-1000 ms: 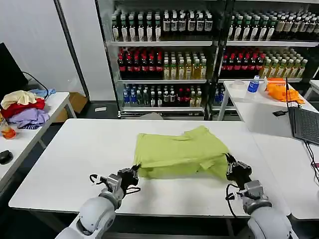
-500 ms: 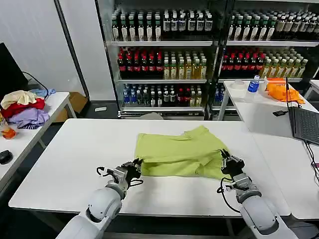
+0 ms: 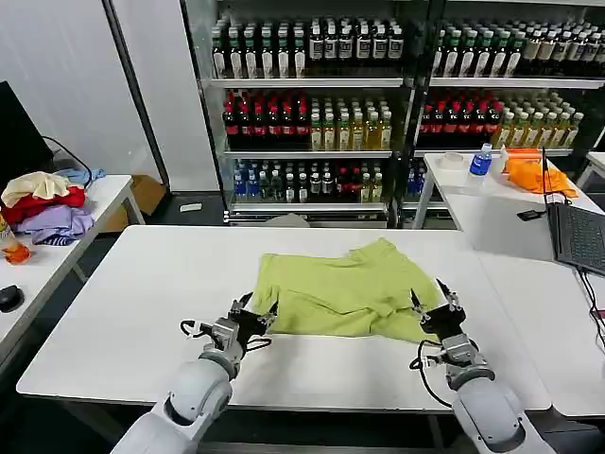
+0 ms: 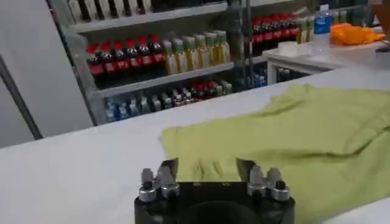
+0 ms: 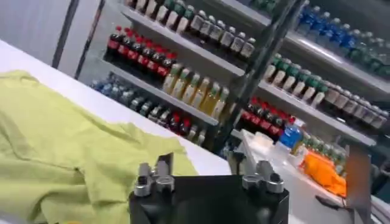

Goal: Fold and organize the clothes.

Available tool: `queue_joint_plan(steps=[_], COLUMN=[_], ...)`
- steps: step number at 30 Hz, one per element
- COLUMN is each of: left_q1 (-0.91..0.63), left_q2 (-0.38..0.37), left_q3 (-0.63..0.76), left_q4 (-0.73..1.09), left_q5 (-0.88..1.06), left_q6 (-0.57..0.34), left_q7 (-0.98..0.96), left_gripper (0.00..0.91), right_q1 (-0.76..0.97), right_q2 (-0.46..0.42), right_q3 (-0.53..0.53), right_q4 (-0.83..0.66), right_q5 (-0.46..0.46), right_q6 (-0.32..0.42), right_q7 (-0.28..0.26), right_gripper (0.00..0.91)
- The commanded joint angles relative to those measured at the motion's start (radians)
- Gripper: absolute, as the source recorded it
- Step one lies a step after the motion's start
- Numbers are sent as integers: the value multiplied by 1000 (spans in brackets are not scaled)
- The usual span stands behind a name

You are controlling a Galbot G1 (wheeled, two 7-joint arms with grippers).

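Observation:
The clothes are one lime T-shirt (image 3: 345, 288), lying folded and a little rumpled in the middle of the white table (image 3: 132, 284). My left gripper (image 3: 253, 316) is open at the shirt's near left corner, its fingers low over the fabric edge. At the near right corner my right gripper (image 3: 430, 301) is open too. In the left wrist view the T-shirt (image 4: 292, 134) spreads out just beyond the open left gripper (image 4: 207, 169). The right wrist view has the T-shirt (image 5: 67, 152) to one side of the open right gripper (image 5: 200, 163), with bare table past the fingertips.
A pile of cream, red and lilac garments (image 3: 43, 203) lies on the side table at the left, with a black mouse (image 3: 9, 298) nearer. On the right table are a laptop (image 3: 579, 236), an orange cloth (image 3: 534, 172) and a blue bottle (image 3: 480, 161). Drink shelves (image 3: 321, 113) stand behind.
Both grippers held the shirt's near edge and have opened, letting the corners go. The shirt still lies about as long front to back.

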Motion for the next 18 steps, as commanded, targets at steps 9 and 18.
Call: queue_joint_plan(steps=[9, 18], left_q1=[9, 12], left_q2=[-11, -10], left_q3=[1, 5], left_q4=[67, 83], left_q5=[-19, -19], left_q6=[4, 4], left_q7=[-11, -10], left_gripper=[464, 20], right_q1=[-50, -35], right_q2=[37, 62], right_q3=[58, 2], right_q4=[-57, -96], right_q5=[384, 414], right_q6=[-206, -205], right_q7=[84, 85], right_gripper=[907, 0])
